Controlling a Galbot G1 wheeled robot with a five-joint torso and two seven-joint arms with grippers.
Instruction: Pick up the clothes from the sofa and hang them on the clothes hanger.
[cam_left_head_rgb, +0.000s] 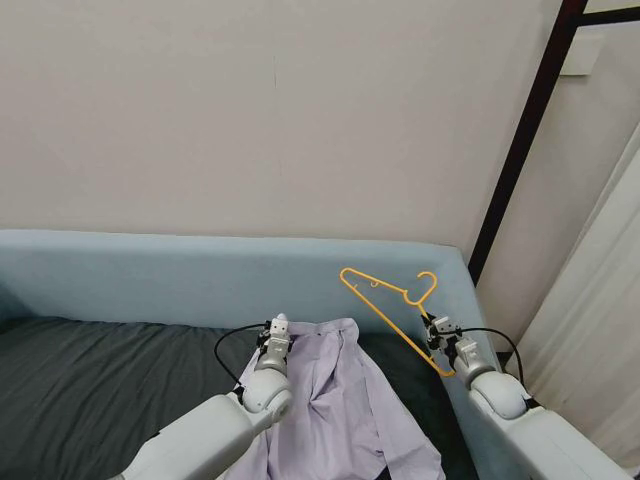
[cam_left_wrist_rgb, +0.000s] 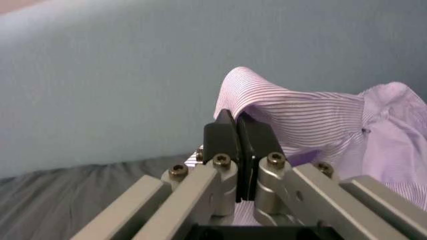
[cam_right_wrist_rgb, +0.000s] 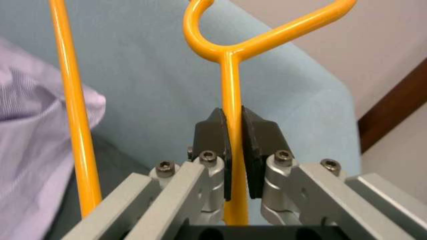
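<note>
On a pale blue sofa (cam_left_head_rgb: 150, 275) with a dark grey seat cushion (cam_left_head_rgb: 90, 370), the Galbot G1 holds garment and hanger side by side, ready to bring them together. At left, the left gripper (cam_left_head_rgb: 278, 335) is raised above the cushion in front of the backrest. Its black pads are pressed together on a fold of a lilac pinstriped shirt (cam_left_head_rgb: 340, 400), seemingly near the collar. The left wrist view shows the left gripper (cam_left_wrist_rgb: 237, 125) with no gap between the pads and the shirt (cam_left_wrist_rgb: 320, 120) arching up out of them. The rest of the fabric hangs down and spreads over the seat. The pinch appears meant to lift the neck opening clear so the hanger can enter.

To the right, an orange wire hanger (cam_left_head_rgb: 410, 297) is held in the air beside the shirt, tilted, with one shoulder pointing toward the garment and the hook up near the sofa's corner. The right gripper (cam_left_head_rgb: 438, 335) grasps it from below. Seen from the right wrist, the right gripper (cam_right_wrist_rgb: 233, 125) has its jaws nearly closed on one sloping shoulder of the hanger (cam_right_wrist_rgb: 230, 75) just beside the hook, a grip that likely keeps the frame from swinging.

Further right stand a dark wooden post (cam_left_head_rgb: 525, 140) and a pale curtain (cam_left_head_rgb: 600, 300). No brand, label or writing is legible on anything.
</note>
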